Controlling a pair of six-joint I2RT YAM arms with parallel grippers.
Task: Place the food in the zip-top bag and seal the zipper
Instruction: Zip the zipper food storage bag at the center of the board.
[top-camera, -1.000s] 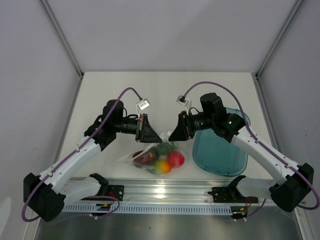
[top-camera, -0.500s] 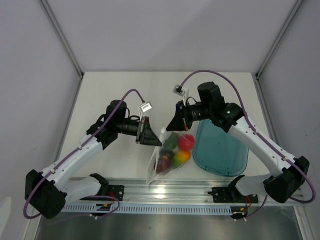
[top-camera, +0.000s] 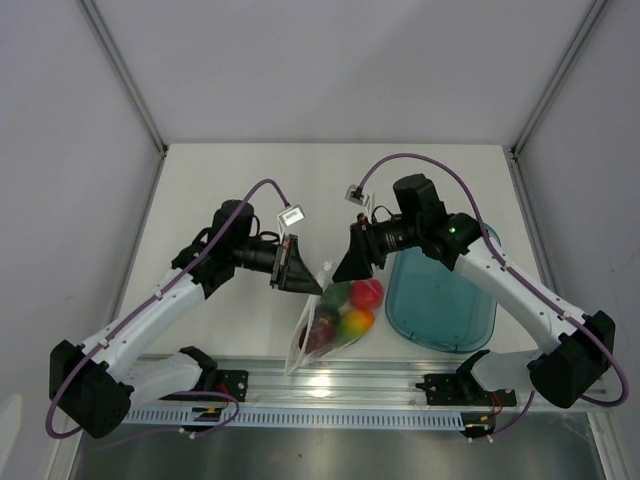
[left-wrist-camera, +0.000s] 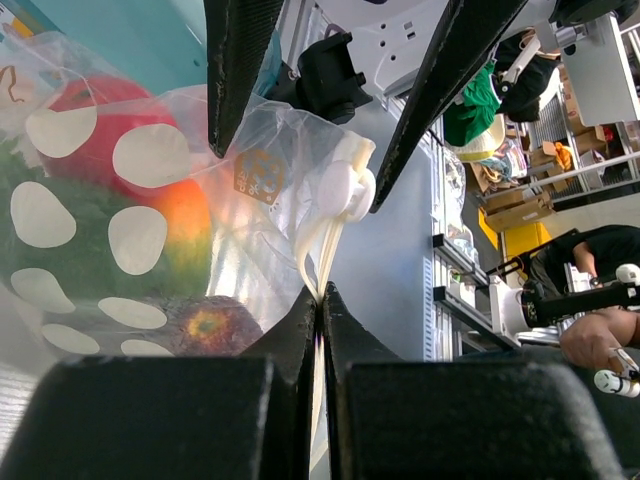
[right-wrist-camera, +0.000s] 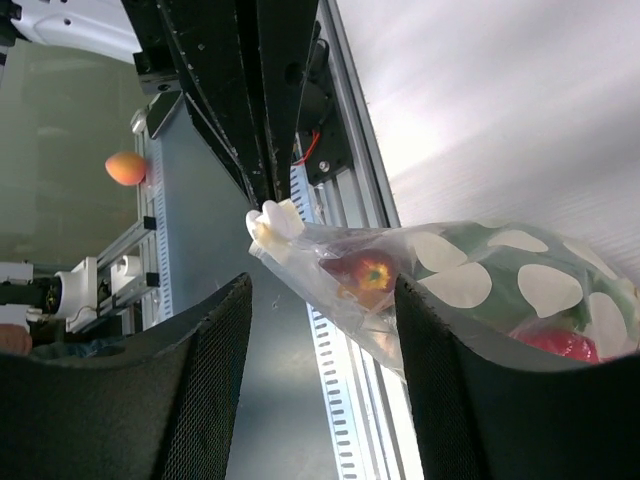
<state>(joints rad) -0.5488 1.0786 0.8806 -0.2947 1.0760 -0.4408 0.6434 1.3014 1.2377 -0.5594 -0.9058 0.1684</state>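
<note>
Left pincer (left-wrist-camera: 318, 297): fully closed from what I see, its two black tips nipping the thin top edge of the zip-top bag (left-wrist-camera: 270, 170). From above it sits left of centre over the surface (top-camera: 200, 200).

Zip-top bag: clear plastic with white dots, hanging from that nip. It runs from the left pincer toward the near rail (top-camera: 400, 385) and a little to the right. I cannot tell whether its low end touches the surface.

Zipper (left-wrist-camera: 325, 240): a pale strip that leads away from the closed tips to a white slider tab (left-wrist-camera: 347, 190). I cannot tell whether it is sealed.

Food (top-camera: 345, 310): all inside the bag, beyond the pinched edge.
- The red tomato (top-camera: 367, 293) is rightmost.
- The green piece (top-camera: 335, 296) is just left of the tomato.
- The orange-yellow piece (top-camera: 354, 322) is on the tomato's near side.
- The dark purple piece (top-camera: 320, 334) is nearest the rail.

Right pincer (right-wrist-camera: 322, 290): jaws well apart, gripping nothing. The slider tab and the bag's corner lie in the gap between its fingers, and as far as I can see they touch neither one. From above it faces the left pincer closely, just right of the bag's top.

Teal tray (top-camera: 440, 310): on the surface just right of the bag, partly under the right arm (top-camera: 500, 280).
</note>
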